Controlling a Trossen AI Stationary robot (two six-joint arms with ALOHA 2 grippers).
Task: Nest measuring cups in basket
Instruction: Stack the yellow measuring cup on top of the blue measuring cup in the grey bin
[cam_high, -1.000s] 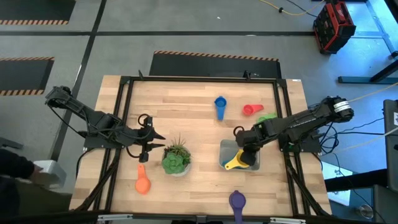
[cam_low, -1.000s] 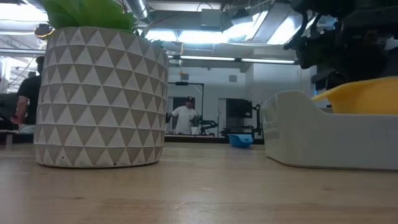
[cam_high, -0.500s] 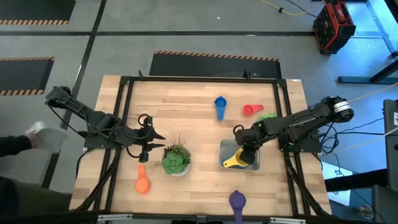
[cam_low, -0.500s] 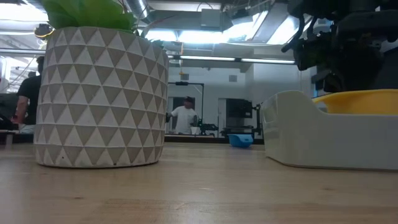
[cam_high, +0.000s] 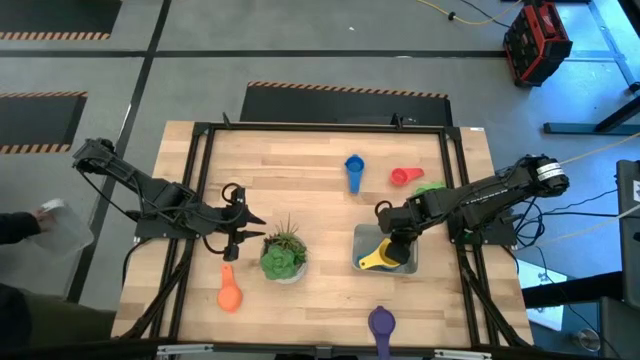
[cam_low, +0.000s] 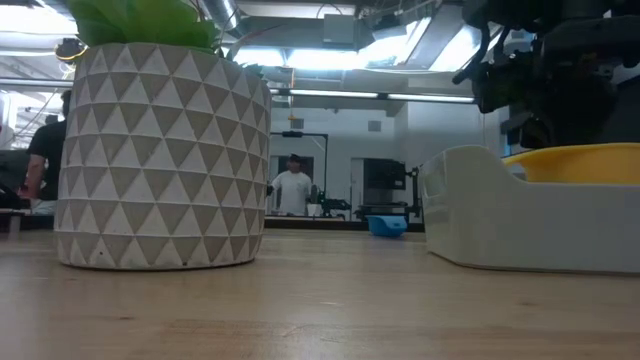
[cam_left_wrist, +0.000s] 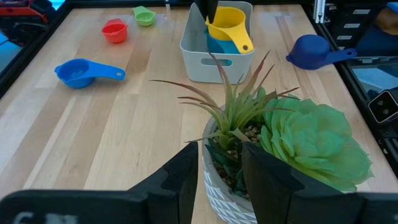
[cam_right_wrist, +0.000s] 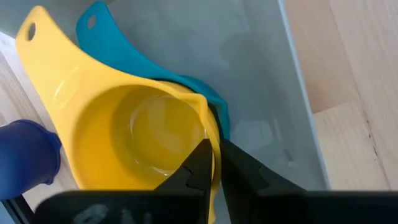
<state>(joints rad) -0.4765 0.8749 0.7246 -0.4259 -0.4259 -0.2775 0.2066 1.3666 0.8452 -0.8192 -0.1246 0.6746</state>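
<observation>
Measuring cups are spread across the table, noted left to right from the high view. The left gripper (cam_high: 238, 238) hangs beside the potted plant (cam_high: 283, 252) with its fingers (cam_left_wrist: 186, 180) parted and holding nothing. An orange cup (cam_high: 229, 291) lies just below that gripper, apart from it. A blue cup (cam_high: 353, 170) and a red cup (cam_high: 404, 177) lie toward the far edge, with a green cup (cam_high: 430, 188) partly under the right arm. A purple cup (cam_high: 381, 324) lies at the near edge.

The basket (cam_high: 408, 266) sits right of the plant and holds a yellow cup (cam_high: 380, 259). The right gripper (cam_high: 393, 240) is over the basket, its fingers pinched on the yellow cup's rim.

The right wrist view shows what the high view hides: a teal cup (cam_right_wrist: 124, 50) lies under the yellow one inside the basket, and the fingertips (cam_right_wrist: 202, 163) straddle the yellow wall. The left wrist view confirms both nested cups standing in the basket (cam_left_wrist: 205, 62). The low view shows the plant's patterned pot (cam_low: 160, 155), the basket's side and the yellow rim above it; a person (cam_low: 293, 190) stands far back in the room. In the high view, a person's hand (cam_high: 20, 225) holds a clear container off the table's left.
</observation>
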